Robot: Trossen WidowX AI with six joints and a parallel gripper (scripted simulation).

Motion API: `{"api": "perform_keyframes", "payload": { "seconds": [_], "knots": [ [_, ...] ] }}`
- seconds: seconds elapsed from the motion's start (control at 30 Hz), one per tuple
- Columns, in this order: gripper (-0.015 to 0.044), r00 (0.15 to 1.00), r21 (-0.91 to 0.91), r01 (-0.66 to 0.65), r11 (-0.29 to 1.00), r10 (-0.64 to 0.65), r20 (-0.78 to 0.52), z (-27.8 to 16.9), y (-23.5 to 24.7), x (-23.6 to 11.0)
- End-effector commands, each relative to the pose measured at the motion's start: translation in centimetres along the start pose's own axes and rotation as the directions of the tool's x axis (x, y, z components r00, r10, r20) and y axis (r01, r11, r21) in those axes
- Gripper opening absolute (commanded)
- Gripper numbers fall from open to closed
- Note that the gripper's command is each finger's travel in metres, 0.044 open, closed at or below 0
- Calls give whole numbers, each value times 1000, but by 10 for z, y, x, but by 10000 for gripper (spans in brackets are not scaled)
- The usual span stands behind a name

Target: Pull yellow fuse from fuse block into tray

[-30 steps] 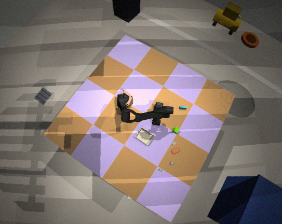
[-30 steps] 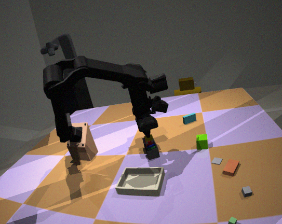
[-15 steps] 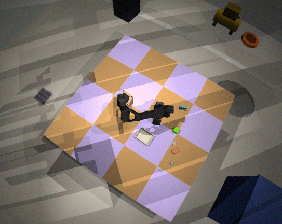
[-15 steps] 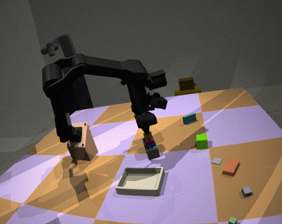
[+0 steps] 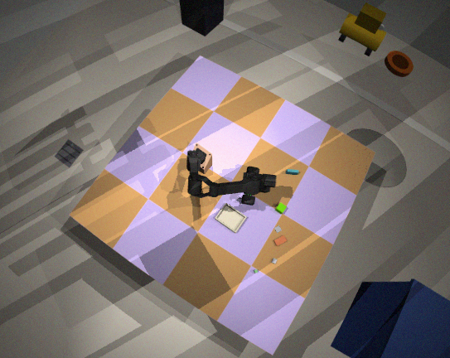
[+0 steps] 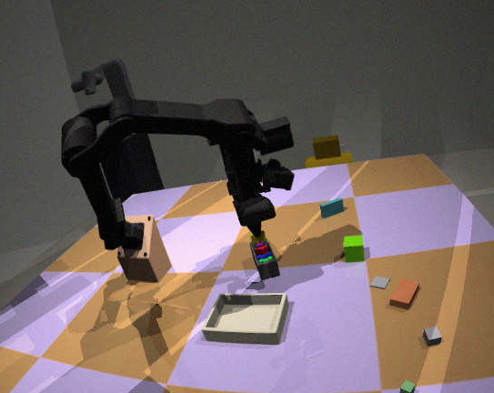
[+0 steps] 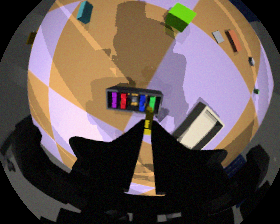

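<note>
My gripper [image 6: 257, 234] [image 7: 148, 123] is shut on the yellow fuse [image 6: 258, 238] [image 7: 147, 125]. The fuse hangs above the dark fuse block [image 6: 270, 271] [image 7: 136, 90], clear of its slots. In the wrist view the middle slot is empty, and the purple fuse [image 7: 114, 100], red fuse [image 7: 123, 101], blue fuse [image 7: 142, 103] and green fuse [image 7: 152, 102] stand in the block. The held fuse overlaps the block's green end in that view. The cream tray [image 5: 225, 225] [image 6: 244, 337] is empty, beside the block. The arm hides the block in the top view.
A bright green cube [image 5: 281, 208] [image 6: 353, 248] [image 7: 181, 17] and a teal block [image 5: 292, 171] [image 6: 331, 207] [image 7: 84, 12] stand beyond the fuse block. An orange block [image 5: 280, 240] [image 6: 405, 294] and small grey pieces lie farther off. A pinkish box [image 6: 146, 264] stands by the arm's base.
</note>
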State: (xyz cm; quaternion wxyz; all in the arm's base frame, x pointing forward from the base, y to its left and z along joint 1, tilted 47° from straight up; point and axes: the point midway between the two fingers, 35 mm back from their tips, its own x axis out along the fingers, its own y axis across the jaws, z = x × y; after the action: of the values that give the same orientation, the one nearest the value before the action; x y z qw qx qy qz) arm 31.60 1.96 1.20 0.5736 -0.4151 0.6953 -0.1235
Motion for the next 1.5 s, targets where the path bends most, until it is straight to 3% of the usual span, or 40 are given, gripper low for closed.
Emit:
{"api": "perform_keyframes", "payload": {
  "seconds": [0.0,0.53,1.47],
  "knots": [
    [0,1000,4,-1,1000,1,3,-6,-27,-1],
    [0,1000,7,18,1000,-18,-9,-64,-141,-1],
    [0,1000,7,20,1000,-20,-10,-65,-143,38]
  ]
}}
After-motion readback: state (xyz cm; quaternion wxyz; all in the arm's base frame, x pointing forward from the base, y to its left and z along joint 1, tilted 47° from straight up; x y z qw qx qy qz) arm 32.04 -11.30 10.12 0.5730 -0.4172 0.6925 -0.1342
